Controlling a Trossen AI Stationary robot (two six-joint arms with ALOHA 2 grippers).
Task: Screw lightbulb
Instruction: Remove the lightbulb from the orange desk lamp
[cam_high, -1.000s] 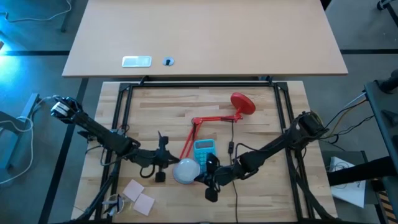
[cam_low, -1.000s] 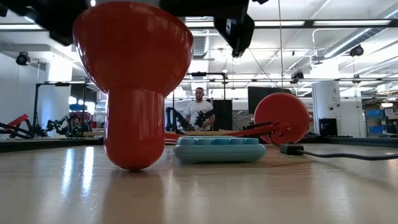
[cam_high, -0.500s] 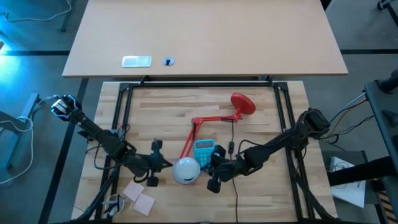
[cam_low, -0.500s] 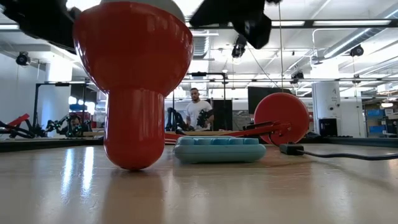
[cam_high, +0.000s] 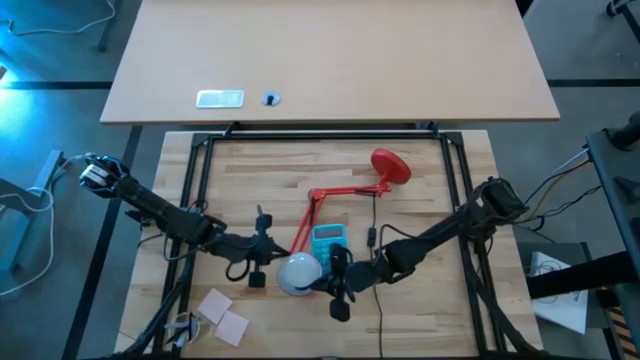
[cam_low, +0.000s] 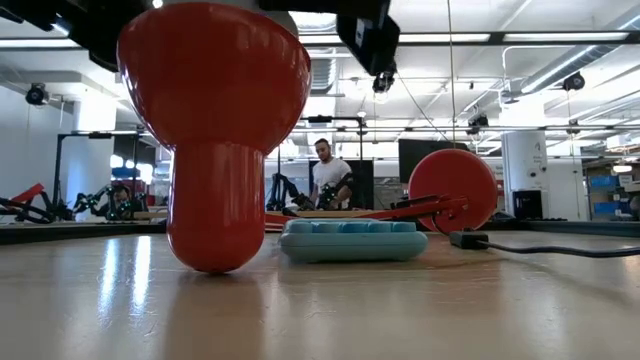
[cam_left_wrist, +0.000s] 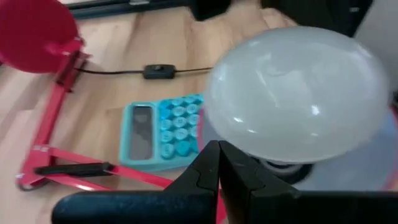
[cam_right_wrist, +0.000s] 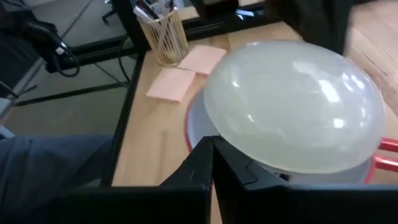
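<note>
The red desk lamp's shade (cam_low: 215, 130) stands mouth up on its narrow end near the table's front, joined by the red arm (cam_high: 305, 215) to the round base (cam_high: 390, 165). The white lightbulb (cam_high: 298, 272) sits in the shade, dome up. My left gripper (cam_high: 268, 255) is shut at the bulb's left side, and my right gripper (cam_high: 328, 284) is shut at its right side. Each wrist view fills with the dome (cam_left_wrist: 292, 93) (cam_right_wrist: 292, 106) just past the shut fingertips. My left gripper (cam_left_wrist: 218, 146) has its shut fingertips against the low part of the lightbulb's dome (cam_left_wrist: 233, 140), coming level from the table's left. The bulb stays upright in the shade. My right gripper (cam_right_wrist: 212, 142) has its shut fingertips against the dome's lower edge (cam_right_wrist: 227, 146), coming level from the table's right.
A blue calculator (cam_high: 328, 238) lies just behind the shade. The lamp's cord with its switch (cam_high: 370, 238) runs past my right arm. Pink sticky notes (cam_high: 225, 315) and a pen cup (cam_high: 180, 325) sit at the near left. A person (cam_low: 328, 180) stands in the room behind.
Half a second ago both grippers stood a little off the bulb. Since then my left gripper has gone toward the table's right and far edges, back to the bulb, and my right gripper has gone toward the left and near edges, back to it.
</note>
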